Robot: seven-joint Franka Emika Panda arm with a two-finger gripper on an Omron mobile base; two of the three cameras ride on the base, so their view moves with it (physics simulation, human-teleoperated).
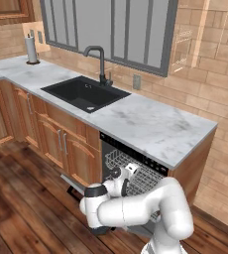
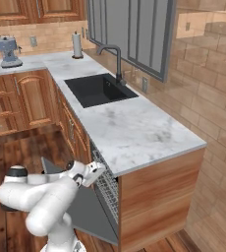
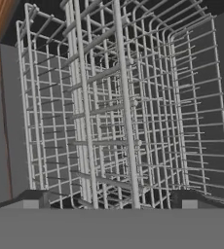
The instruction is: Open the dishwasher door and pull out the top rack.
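Gripper (image 3: 112,202) jaws stood wide apart, one dark tip at each lower corner of the hand view, with nothing between them but wire. It sat right at the front of the rack (image 3: 126,112), and no contact could be made out.

The door (image 2: 88,209) lay folded down, a grey panel sloping out toward the floor below the counter (image 2: 134,130). The rack sat in the open cavity just under the counter edge; in the left base view its grid (image 1: 117,159) showed at the mouth of the opening, partly behind the white hand.

Judging by its build, the rack would be light and fairly stiff, a lattice of thin wires that should roll outward rather than need lifting. Each wire was thin and smooth, so a pinch on one could slip or flex. The thicker bar running through the middle of the hand view, or the front rim, looked the soundest place to close on, followed by a straight outward pull.

The hand view gave the grid up close: bars, crossings and the dark interior behind. It gave no sense of how far the rack stood out. The right base view showed that from the side, with the wire face (image 2: 106,187) about level with the cabinet front, and the door's slope. The left base view added the sink (image 1: 84,93) and the cabinets (image 1: 61,141) alongside.
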